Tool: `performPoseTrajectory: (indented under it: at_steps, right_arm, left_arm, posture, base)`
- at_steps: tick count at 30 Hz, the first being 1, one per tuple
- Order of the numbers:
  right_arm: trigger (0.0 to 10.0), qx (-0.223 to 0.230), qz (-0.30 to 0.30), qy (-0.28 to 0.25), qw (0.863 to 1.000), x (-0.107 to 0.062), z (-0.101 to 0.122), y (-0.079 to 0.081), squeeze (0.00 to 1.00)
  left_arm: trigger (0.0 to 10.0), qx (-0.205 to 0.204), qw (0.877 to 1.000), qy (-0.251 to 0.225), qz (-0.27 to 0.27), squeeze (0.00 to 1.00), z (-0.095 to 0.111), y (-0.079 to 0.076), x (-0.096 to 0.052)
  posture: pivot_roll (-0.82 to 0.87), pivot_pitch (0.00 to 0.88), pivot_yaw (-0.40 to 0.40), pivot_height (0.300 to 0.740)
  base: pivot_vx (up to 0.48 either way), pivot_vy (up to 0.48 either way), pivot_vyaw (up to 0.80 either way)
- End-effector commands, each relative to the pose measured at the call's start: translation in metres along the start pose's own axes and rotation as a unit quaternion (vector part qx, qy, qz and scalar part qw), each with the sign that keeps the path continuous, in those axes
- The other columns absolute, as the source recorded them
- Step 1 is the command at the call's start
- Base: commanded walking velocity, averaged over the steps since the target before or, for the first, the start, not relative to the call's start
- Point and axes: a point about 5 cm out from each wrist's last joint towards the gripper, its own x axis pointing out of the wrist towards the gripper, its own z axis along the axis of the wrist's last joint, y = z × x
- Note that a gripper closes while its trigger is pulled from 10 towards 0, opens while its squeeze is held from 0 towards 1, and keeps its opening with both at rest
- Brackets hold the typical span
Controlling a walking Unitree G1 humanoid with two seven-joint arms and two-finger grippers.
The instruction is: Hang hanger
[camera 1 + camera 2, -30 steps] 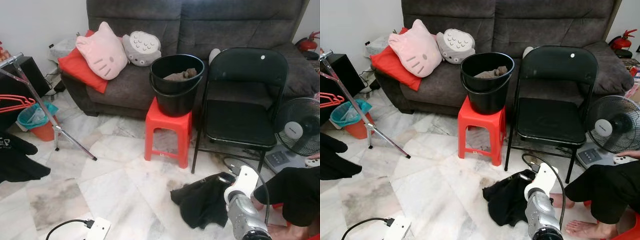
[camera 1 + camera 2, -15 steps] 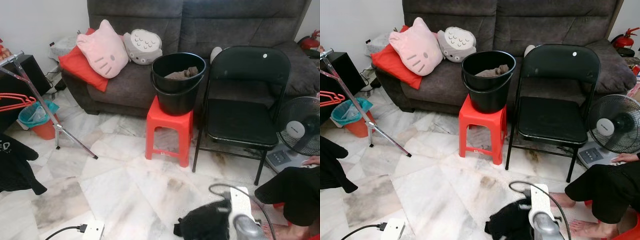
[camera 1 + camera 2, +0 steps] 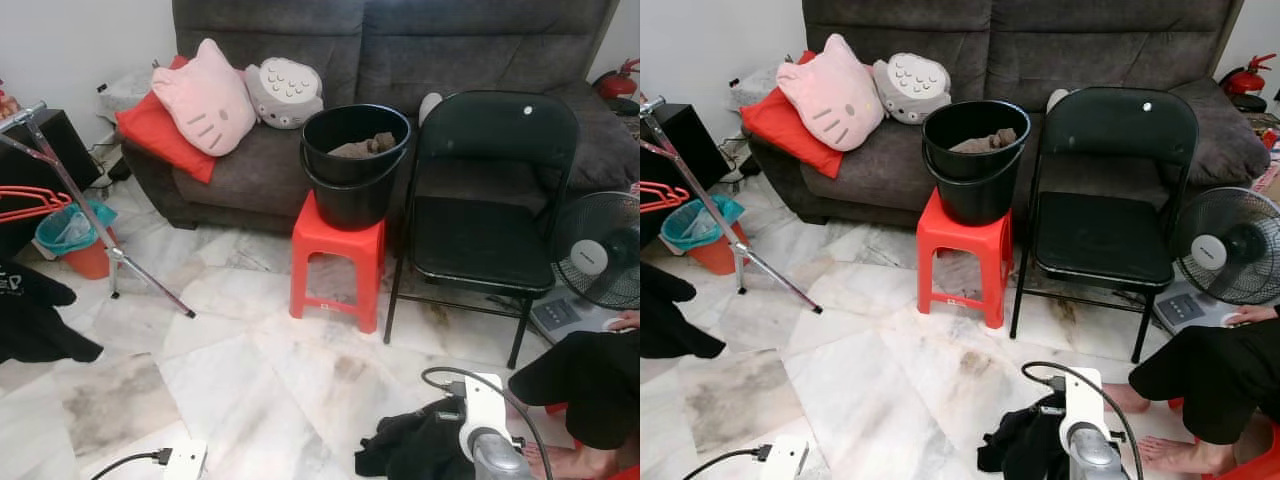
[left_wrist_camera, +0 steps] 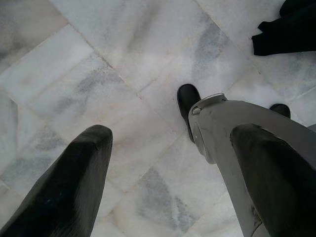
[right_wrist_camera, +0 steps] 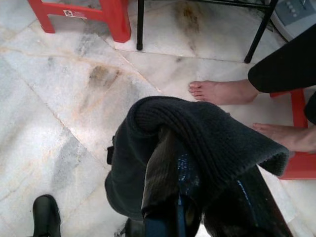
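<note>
an orange hanger (image 3: 30,205) is seen at the far left of the head views, hooked on the slanted metal rack (image 3: 75,195); a black shirt (image 3: 35,325) hangs just below it. the hanger is well apart from both grippers.

a dark knitted garment (image 5: 197,143) is draped over the right gripper (image 5: 197,197), low at the robot's right front, above the marble floor (image 3: 250,370). the black fingers (image 5: 163,173) are seen closed together under the cloth, with the garment pinched between them. in the head view the same garment (image 3: 415,445) hangs as a bunch beside the silver right arm (image 3: 487,440).

the left gripper (image 4: 168,173) hangs idle over the floor, its two fingers set wide apart with nothing between them; the robot's leg (image 4: 232,143) and black foot (image 4: 187,101) are seen beyond it.

bare feet (image 5: 222,91) of a seated person are noted just beside the garment, next to a red stool edge (image 5: 296,148); a dark trouser leg (image 3: 585,385) is seen at the right.

farther off: a red stool (image 3: 338,265) carrying a black bucket (image 3: 355,165), a black folding chair (image 3: 490,200) beside it, a standing fan (image 3: 600,250) at the right, a grey sofa (image 3: 400,60) behind with a pink cat cushion (image 3: 205,100), a grey plush (image 3: 285,92) and a red cushion (image 3: 150,135). a teal-lined bin (image 3: 75,240) stands near the rack; the left wrist's white camera mount is seen at lower left.
</note>
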Motion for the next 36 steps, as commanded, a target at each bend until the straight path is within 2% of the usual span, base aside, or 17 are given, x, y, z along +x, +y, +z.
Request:
performPoseTrajectory:
  at_steps: [1,36]
  right_arm:
    - [10.0,-0.001,0.007,-0.014,1.0,0.0011,0.0065,0.0039,0.0]
    - [10.0,0.003,0.007,-0.017,1.0,0.001,0.0061,0.0027,0.0]
  left_arm:
    - [10.0,0.0,1.0,0.0,0.006,0.0,-0.0002,0.0023,-0.0004]
    - [10.0,0.009,1.0,0.001,0.005,0.0,0.0008,0.002,-0.0002]
  posture:
    - [-0.02,0.0,0.061,0.74]
    - [-0.02,0.0,0.057,0.74]
  base:
    - [0.0,0.0,0.48]
    - [0.0,0.0,0.8]
